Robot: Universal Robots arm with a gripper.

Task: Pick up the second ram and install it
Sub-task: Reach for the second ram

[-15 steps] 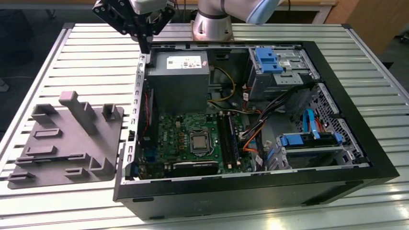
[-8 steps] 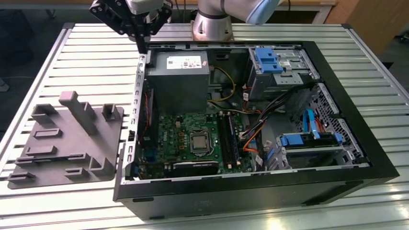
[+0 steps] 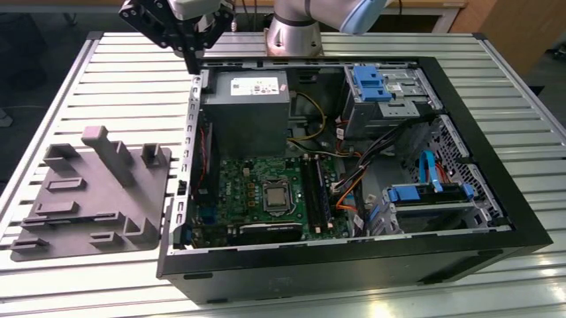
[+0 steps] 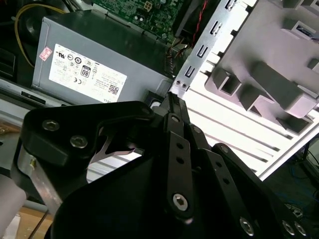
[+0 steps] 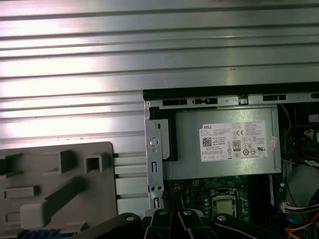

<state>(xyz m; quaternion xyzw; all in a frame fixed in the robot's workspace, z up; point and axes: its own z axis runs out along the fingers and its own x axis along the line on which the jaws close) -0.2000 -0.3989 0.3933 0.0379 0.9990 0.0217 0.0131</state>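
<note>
Gripper (image 4: 172, 101): black linkage nearest the lens in the second wrist view; jaws closed to a narrow tip above the rear corner of the computer case (image 3: 354, 265). Power supply (image 4: 94, 64) just below the tip; grey moulded tray (image 3: 89, 199) well off to one side; memory slots (image 3: 314, 189) beyond the power supply. Handling, as judged: keep the tip clear of the case rim and any stick parallel to the slots. The jaws pinch nothing.
</note>
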